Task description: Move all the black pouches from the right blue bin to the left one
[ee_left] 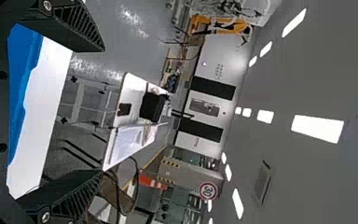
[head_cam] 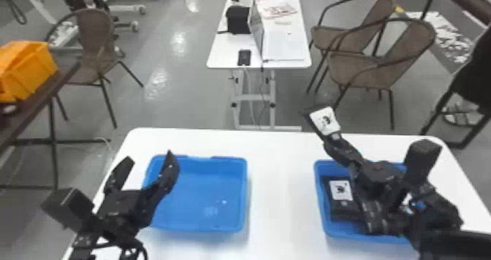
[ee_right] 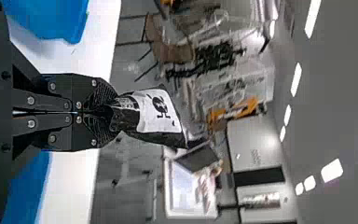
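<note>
One black pouch [head_cam: 326, 121] pinched by right gripper [head_cam: 333, 137] — left gripper [head_cam: 148, 157] spread, apparently above left bin [head_cam: 208, 190].

This looks like a robotics lab or workshop, with white frames on casters [head_cam: 126, 9] standing on a glossy grey floor [head_cam: 175, 102] and a laptop [head_cam: 257, 29] on a small white table [head_cam: 222, 58]. Rectangular ceiling lights [ee_left: 317, 129], hazard striping [ee_left: 170, 162] and a round red-bordered sign [ee_left: 208, 191] also show.

A glossy grey floor [head_cam: 160, 106] runs behind the white rectangular desk [head_cam: 281, 146]. Beyond stands a smaller white table with metal legs [head_cam: 219, 54], between brown woven chairs with curved dark frames [head_cam: 365, 69]. Bright rectangular ceiling lights [ee_left: 318, 129] glow.
</note>
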`<move>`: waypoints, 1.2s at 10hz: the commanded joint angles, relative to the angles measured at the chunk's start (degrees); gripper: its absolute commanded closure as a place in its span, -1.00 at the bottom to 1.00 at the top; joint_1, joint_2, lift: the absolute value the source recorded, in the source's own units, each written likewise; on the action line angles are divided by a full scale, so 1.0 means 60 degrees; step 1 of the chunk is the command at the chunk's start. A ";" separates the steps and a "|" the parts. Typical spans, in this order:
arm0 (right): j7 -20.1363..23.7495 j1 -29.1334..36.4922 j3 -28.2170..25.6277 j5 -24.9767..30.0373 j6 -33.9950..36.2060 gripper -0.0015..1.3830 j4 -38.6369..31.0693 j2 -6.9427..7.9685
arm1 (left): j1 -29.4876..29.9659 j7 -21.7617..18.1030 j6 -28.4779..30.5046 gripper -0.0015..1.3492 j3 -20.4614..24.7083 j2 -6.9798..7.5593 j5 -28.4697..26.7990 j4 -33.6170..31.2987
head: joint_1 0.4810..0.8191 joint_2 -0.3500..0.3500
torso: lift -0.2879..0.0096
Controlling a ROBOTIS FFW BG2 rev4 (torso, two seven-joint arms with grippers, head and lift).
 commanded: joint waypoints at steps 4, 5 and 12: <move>0.1844 -0.2930 0.3079 -0.1566 0.0700 0.86 0.1213 -0.0467 | -0.1465 -0.0791 0.3084 -0.87 -0.0086 0.0681 0.3230 -0.0422 | 0.27 0.64 | 0.93; 0.2093 -0.3223 0.3475 -0.1786 0.0890 0.86 0.1447 -0.0467 | -0.1714 -0.1084 0.3274 -0.87 -0.0101 0.0681 0.3377 -0.0422 | 0.27 0.67 | 0.93; 0.2489 -0.3780 0.4559 -0.2928 0.1417 0.86 0.2399 -0.0482 | -0.2241 -0.1494 0.4548 -0.87 -0.0013 0.0344 0.3787 -0.0407 | 0.27 0.81 | 0.93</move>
